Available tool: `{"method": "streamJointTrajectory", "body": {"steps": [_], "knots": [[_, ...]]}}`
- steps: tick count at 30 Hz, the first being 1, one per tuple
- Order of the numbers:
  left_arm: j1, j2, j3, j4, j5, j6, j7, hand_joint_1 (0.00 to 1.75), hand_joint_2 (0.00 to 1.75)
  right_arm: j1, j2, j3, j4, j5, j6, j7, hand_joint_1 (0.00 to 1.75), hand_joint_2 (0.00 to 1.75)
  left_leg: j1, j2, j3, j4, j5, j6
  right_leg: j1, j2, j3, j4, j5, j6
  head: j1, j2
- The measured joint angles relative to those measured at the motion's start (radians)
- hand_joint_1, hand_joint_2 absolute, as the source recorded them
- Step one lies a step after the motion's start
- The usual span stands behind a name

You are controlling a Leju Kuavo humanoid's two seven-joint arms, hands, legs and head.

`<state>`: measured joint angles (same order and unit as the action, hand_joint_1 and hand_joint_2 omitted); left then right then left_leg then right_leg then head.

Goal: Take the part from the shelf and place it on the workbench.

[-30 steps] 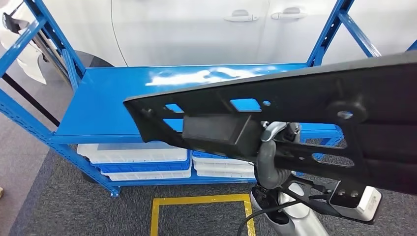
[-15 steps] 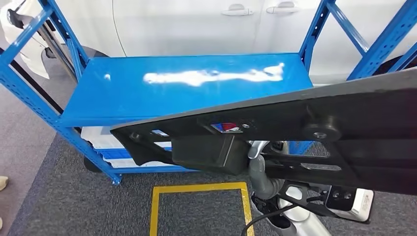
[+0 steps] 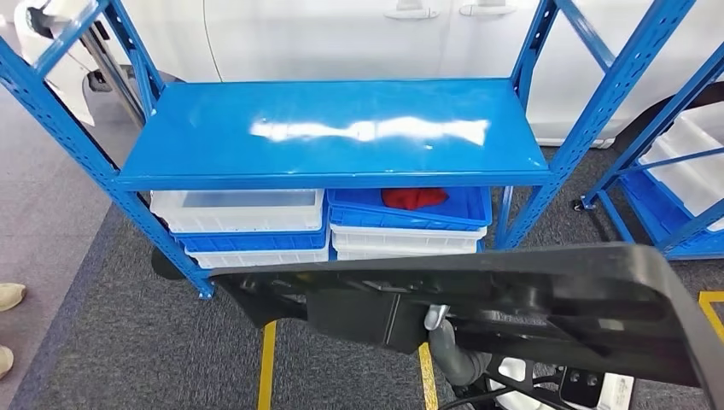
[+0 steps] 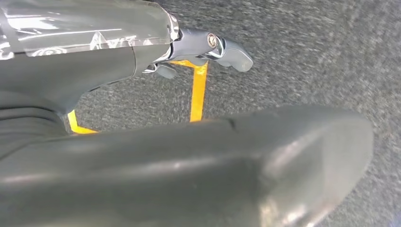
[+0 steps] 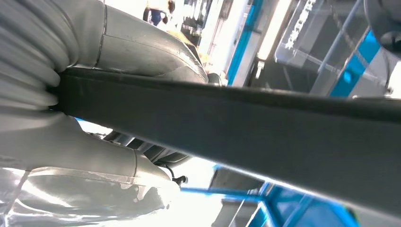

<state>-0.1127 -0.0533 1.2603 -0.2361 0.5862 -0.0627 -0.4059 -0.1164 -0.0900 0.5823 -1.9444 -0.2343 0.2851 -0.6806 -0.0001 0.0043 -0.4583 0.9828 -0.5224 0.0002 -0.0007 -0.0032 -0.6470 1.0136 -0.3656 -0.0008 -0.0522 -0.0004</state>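
Already the part (image 3: 512, 299), a long black plastic panel with cut-outs and a boxy block on its underside, is sitting clear of the shelf (image 3: 341, 137) and hanging low across the head view, well in front of the shelf's front edge. You are carrying it flat and crosswise, probably so its length is balancing over the grip rather than levering down on one end.

Your right hand (image 5: 71, 104) is clamping it: in the right wrist view the grey thumb is lying along one face of the dark panel edge and the ribbed cover is pressing the other, so the fingers are closing on the part. In the head view a grey finger is curling up from under the panel near its middle.

Your left hand (image 4: 208, 47) is harder to read. The left wrist view is showing a grey fingertip pointing out over carpet and a yellow floor line (image 4: 198, 94), with a big blurred dark shape in front that is the hand's own thumb. Whether those fingers are gripping anything, I cannot tell.

Much is being cut off: the panel's right end is running out of the head view, and the workbench is lying somewhere outside these pictures. Under the shelf's top board, white and blue bins (image 3: 256, 222) are stacking up, one holding something red (image 3: 414, 197).
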Motion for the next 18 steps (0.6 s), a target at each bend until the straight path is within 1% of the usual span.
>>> {"method": "streamJointTrajectory", "body": {"steps": [1, 2, 3, 4, 5, 6, 7, 8, 9, 10, 11, 12, 13, 14, 16, 17, 18], "knots": [[0.001, -0.001, 0.0, 0.0, 0.0, 0.0, 0.001, 0.0, 0.0, 0.003, 0.0, -0.006, 0.0, 0.001, 0.003, 0.0, 1.75, 1.75, 0.001, 0.002, -0.008, -0.003, 0.011, 0.006, -0.002, 0.001, -0.003, 0.001, -0.001, 0.006, 0.0, 0.0], [0.001, -0.002, 0.0, 0.0, 0.0, -0.001, 0.001, 0.0, 0.0, 0.005, 0.0, -0.012, 0.0, 0.001, 0.004, 0.0, 1.75, 1.75, 0.002, 0.005, -0.017, -0.005, 0.022, 0.013, -0.003, 0.002, -0.009, 0.012, -0.018, 0.012, 0.0, 0.0], [0.001, -0.003, 0.0, 0.0, 0.0, -0.001, 0.002, 0.0, 0.0, 0.007, 0.0, -0.019, 0.0, 0.0, 0.004, 0.0, 1.75, 1.75, 0.005, 0.007, -0.029, -0.007, 0.036, 0.019, -0.005, 0.003, -0.02, 0.041, -0.056, 0.017, 0.0, 0.0], [0.001, -0.004, 0.0, 0.0, 0.0, -0.002, 0.002, 0.0, 0.0, 0.008, 0.0, -0.025, 0.001, -0.001, 0.004, 0.0, 1.75, 1.75, 0.005, 0.009, -0.043, -0.007, 0.048, 0.024, -0.007, 0.004, -0.035, 0.09, -0.11, 0.021, 0.0, 0.0], [0.001, -0.004, 0.0, 0.0, 0.0, -0.003, 0.003, 0.0, 0.0, 0.009, 0.0, -0.031, 0.001, -0.002, 0.004, 0.0, 1.75, 1.75, 0.004, 0.01, -0.059, -0.006, 0.061, 0.027, -0.009, 0.003, -0.049, 0.152, -0.164, 0.025, 0.0, 0.0], [0.001, -0.005, 0.0, 0.0, 0.0, -0.004, 0.003, 0.0, 0.0, 0.01, 0.0, -0.035, 0.002, -0.005, 0.006, 0.0, 1.75, 1.75, 0.004, 0.01, -0.076, -0.004, 0.074, 0.027, -0.01, 0.003, -0.059, 0.215, -0.201, 0.028, 0.0, 0.0], [0.001, -0.005, 0.0, 0.0, 0.0, -0.004, 0.003, 0.0, 0.0, 0.011, 0.0, -0.039, 0.002, -0.007, 0.008, 0.0, 1.75, 1.75, 0.003, 0.01, -0.095, -0.001, 0.087, 0.026, -0.011, 0.003, -0.06, 0.26, -0.211, 0.031, 0.0, 0.0], [0.001, -0.006, 0.0, 0.0, 0.0, -0.005, 0.004, 0.0, 0.0, 0.012, 0.0, -0.041, 0.002, -0.009, 0.011, 0.0, 1.75, 1.75, 0.003, 0.011, -0.114, 0.004, 0.099, 0.024, -0.012, 0.003, -0.047, 0.279, -0.196, 0.032, 0.0, 0.0], [0.001, -0.008, 0.0, 0.0, 0.0, -0.005, 0.004, 0.0, 0.0, 0.013, 0.0, -0.043, 0.002, -0.01, 0.015, 0.0, 1.75, 1.75, 0.003, 0.011, -0.134, 0.01, 0.109, 0.022, -0.013, 0.003, -0.017, 0.262, -0.167, 0.033, 0.0, 0.0], [0.001, -0.009, 0.0, 0.0, 0.0, -0.005, 0.004, 0.0, 0.0, 0.013, 0.0, -0.044, 0.002, -0.011, 0.017, 0.0, 1.75, 1.75, 0.003, 0.011, -0.153, 0.018, 0.118, 0.019, -0.013, 0.003, 0.028, 0.214, -0.141, 0.031, 0.0, 0.0], [0.001, -0.011, 0.0, 0.0, 0.0, -0.006, 0.005, 0.0, 0.0, 0.013, 0.0, -0.045, 0.002, -0.011, 0.018, 0.0, 1.75, 1.75, 0.002, 0.01, -0.169, 0.026, 0.127, 0.016, -0.012, 0.004, 0.082, 0.143, -0.137, 0.028, 0.0, 0.0], [0.001, -0.013, 0.0, 0.0, 0.0, -0.006, 0.005, 0.0, 0.0, 0.013, 0.001, -0.047, 0.002, -0.011, 0.019, 0.0, 1.75, 1.75, 0.001, 0.009, -0.179, 0.031, 0.134, 0.011, -0.01, 0.004, 0.128, 0.078, -0.145, 0.021, 0.0, 0.0], [0.001, -0.014, 0.0, 0.0, 0.0, -0.006, 0.005, 0.0, 0.0, 0.013, 0.002, -0.048, 0.002, -0.012, 0.02, 0.0, 1.75, 1.75, 0.001, 0.009, -0.185, 0.034, 0.142, 0.006, -0.007, 0.005, 0.158, 0.029, -0.16, 0.013, 0.0, 0.0], [0.001, -0.014, 0.0, 0.0, 0.0, -0.007, 0.004, 0.0, 0.0, 0.012, 0.003, -0.049, 0.002, -0.012, 0.021, 0.0, 1.75, 1.75, 0.001, 0.008, -0.188, 0.034, 0.151, 0.0, -0.003, 0.006, 0.169, 0.004, -0.172, 0.005, -0.001, 0.0], [0.002, -0.015, 0.0, 0.0, 0.0, -0.005, 0.004, 0.0, 0.0, 0.011, 0.006, -0.051, 0.003, -0.014, 0.025, 0.0, 1.75, 1.75, 0.003, 0.007, -0.19, 0.029, 0.166, -0.013, -0.003, 0.006, 0.159, -0.005, -0.157, -0.012, -0.001, 0.0], [0.004, -0.015, 0.0, 0.0, 0.0, -0.003, 0.003, 0.0, 0.0, 0.01, 0.009, -0.051, 0.003, -0.015, 0.028, 0.0, 1.75, 1.75, 0.005, 0.006, -0.198, 0.036, 0.156, -0.018, -0.004, 0.005, 0.149, -0.006, -0.146, -0.021, -0.001, 0.0], [0.005, -0.016, 0.0, 0.0, 0.0, -0.002, 0.003, 0.0, 0.0, 0.009, 0.012, -0.051, 0.004, -0.015, 0.032, 0.0, 1.75, 1.75, 0.006, 0.005, -0.209, 0.058, 0.126, -0.023, -0.007, 0.004, 0.138, -0.01, -0.134, -0.029, -0.001, 0.0]]}}
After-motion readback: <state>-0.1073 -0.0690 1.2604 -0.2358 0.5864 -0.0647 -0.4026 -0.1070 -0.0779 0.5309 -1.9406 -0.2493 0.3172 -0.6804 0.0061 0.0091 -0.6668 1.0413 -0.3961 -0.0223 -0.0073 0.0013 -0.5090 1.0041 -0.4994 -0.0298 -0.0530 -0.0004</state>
